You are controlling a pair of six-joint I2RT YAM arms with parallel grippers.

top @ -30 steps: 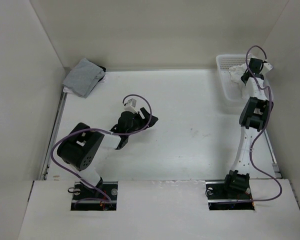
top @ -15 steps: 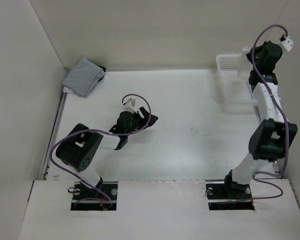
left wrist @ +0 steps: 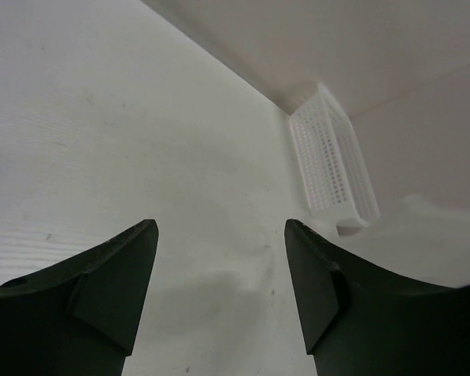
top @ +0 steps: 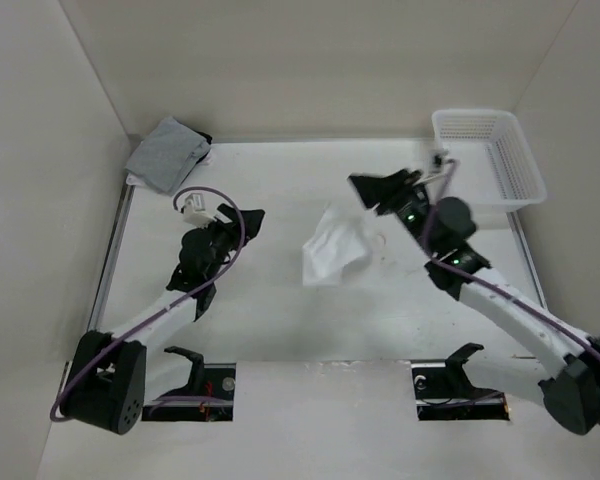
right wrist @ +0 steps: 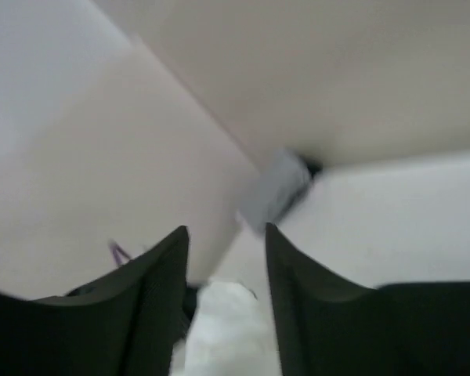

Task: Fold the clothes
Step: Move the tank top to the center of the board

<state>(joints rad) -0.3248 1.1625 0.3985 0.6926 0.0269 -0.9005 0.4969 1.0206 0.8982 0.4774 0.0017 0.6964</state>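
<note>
Top external view: the white camisole (top: pixel 332 248) is in the air over the middle of the table (top: pixel 280 310), bare tabletop showing on every side and its edges well apart from the walls (top: pixel 330 70). The right gripper (right wrist: pixel 225 232) hangs just beside its far right corner, jaws apart, blurred cloth showing through the gap; the left gripper (left wrist: pixel 219 227) is off to the left, jaws spread wide around bare table. A white basket (top: pixel 480 118) stands in the far right corner, a grey folded garment (top: pixel 165 152) in the far left.

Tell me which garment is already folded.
The grey garment in the far left corner: a neat folded stack. The white camisole is in the air over mid-table.
</note>
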